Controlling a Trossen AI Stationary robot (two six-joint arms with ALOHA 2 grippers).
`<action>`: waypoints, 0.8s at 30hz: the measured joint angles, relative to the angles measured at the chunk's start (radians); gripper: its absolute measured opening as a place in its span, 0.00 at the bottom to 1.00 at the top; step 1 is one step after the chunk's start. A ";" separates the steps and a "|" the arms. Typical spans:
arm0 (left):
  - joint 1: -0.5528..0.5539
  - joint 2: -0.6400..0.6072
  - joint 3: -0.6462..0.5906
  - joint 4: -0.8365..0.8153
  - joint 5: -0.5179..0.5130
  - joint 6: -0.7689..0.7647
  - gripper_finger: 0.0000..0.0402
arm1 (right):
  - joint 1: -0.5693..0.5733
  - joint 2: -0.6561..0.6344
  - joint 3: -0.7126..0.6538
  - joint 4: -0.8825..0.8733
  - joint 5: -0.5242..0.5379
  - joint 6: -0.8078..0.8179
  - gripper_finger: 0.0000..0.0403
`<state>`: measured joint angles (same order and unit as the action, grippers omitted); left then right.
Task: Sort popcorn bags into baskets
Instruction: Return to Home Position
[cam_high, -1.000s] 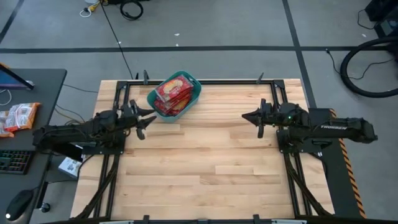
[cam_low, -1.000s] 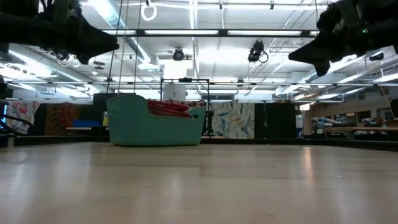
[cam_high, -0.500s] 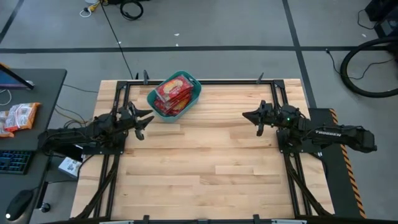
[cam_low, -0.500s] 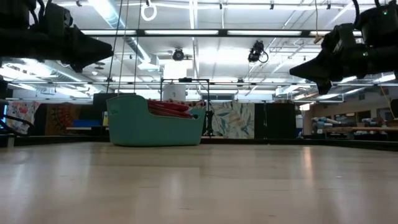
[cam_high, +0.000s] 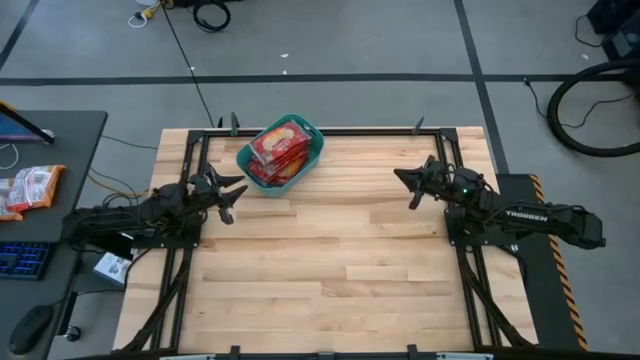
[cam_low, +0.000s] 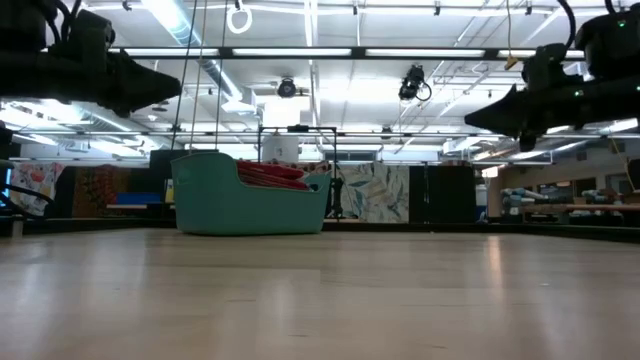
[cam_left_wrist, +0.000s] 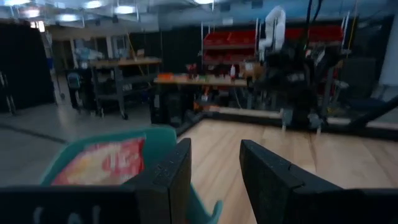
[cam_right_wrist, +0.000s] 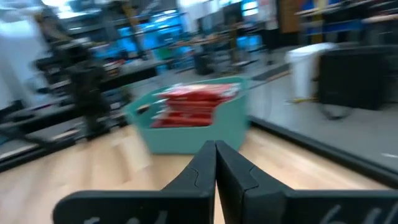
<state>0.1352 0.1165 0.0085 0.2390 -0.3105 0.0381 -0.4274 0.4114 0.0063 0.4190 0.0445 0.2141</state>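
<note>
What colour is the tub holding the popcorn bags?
The rounded plastic tub is teal; the low view shows it best.

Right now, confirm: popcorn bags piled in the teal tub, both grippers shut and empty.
Not quite: the left gripper is open; the left wrist view shows a gap between its fingers. The right gripper is shut, both are empty, and the popcorn bags lie piled in the teal tub.

Left gripper (cam_high: 234, 198) aloft, fingers apart — right gripper (cam_high: 406, 188) aloft, fingers pressed together.

Only the teal tub (cam_high: 244, 160) stands on the table (cam_high: 340, 260), at its far edge; the rest lies open
</note>
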 joint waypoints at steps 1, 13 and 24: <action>0.000 0.000 0.000 -0.023 -0.001 -0.009 0.35 | 0.000 0.000 0.000 -0.001 0.040 0.000 0.03; 0.000 0.001 -0.001 -0.090 -0.001 -0.161 0.35 | 0.000 0.000 0.000 -0.001 0.140 -0.005 0.03; 0.000 0.001 -0.001 -0.094 -0.001 -0.150 0.35 | 0.000 0.000 0.000 -0.001 0.138 -0.007 0.03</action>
<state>0.1352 0.1173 0.0074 0.1452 -0.3111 -0.1120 -0.4271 0.4118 0.0063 0.4178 0.1825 0.2070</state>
